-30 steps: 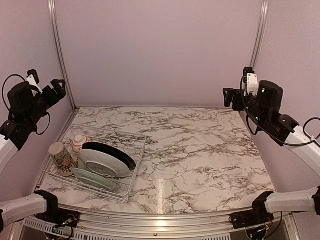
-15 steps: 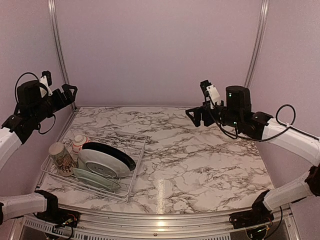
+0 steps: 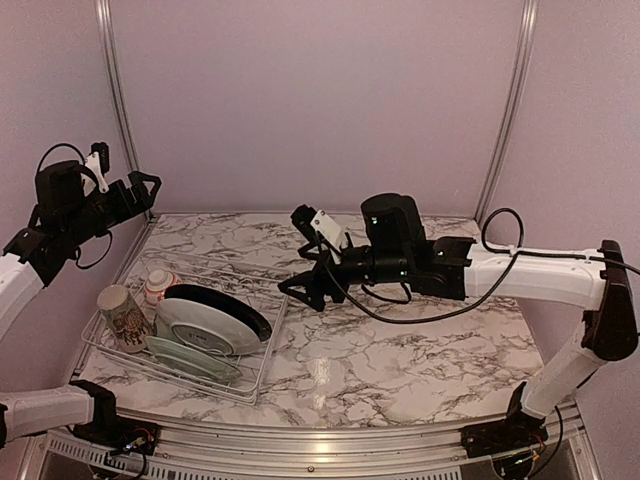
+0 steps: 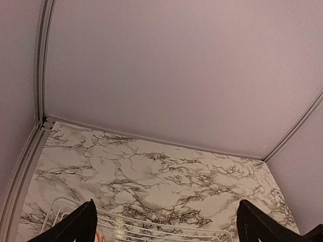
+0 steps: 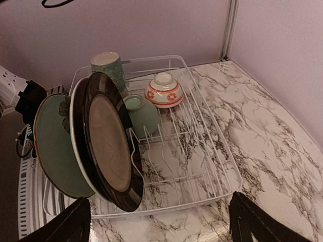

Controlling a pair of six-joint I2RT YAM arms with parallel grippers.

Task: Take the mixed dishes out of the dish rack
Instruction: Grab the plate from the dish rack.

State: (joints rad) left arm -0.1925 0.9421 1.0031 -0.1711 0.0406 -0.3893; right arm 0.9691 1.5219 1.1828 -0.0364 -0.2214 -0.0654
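Right end effector (image 3: 300, 252) wide open at center, beside loaded dish rack (image 5: 225, 151); left end effector (image 4: 166, 222) wide open, far left.

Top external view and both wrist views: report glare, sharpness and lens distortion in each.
Top external: a bright glare streak on the table near the front edge; the corner rails splay apart toward the top, a wide-lens look. Right wrist: even light, rack and black plate sharp. Left wrist: slightly soft, flat light, no glare.

A lab test booth: plain lilac walls (image 3: 320, 100), aluminium posts (image 3: 511, 90), marble-print tabletop (image 3: 420, 330).
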